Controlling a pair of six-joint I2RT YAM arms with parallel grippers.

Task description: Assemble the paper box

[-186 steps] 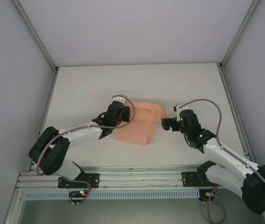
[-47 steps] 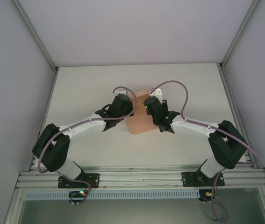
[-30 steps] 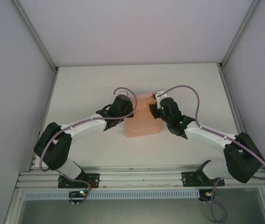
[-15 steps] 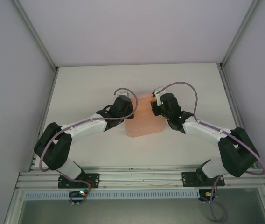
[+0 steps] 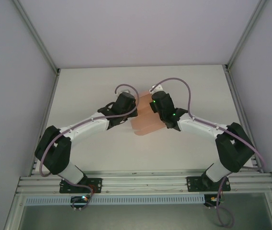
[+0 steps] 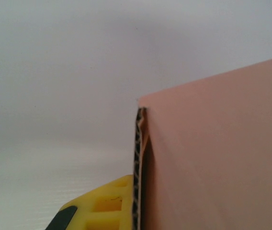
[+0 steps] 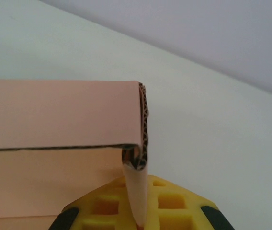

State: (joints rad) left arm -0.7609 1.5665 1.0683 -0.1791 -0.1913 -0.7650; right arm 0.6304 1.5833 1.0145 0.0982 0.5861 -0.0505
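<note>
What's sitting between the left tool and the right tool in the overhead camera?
The salmon-pink paper box, in the top view; the left tool and right tool each grip an edge of it.

Paper box, salmon-pink, sits at mid-desk; white desk is bare around it. Left arm comes in from lower left, with the left claw closed at the box's left edge. Right arm comes in from lower right, with the right claw closed at the box's upper right edge. Wrists are near each other, box between them. A lilac cable loops over each wrist.
</note>
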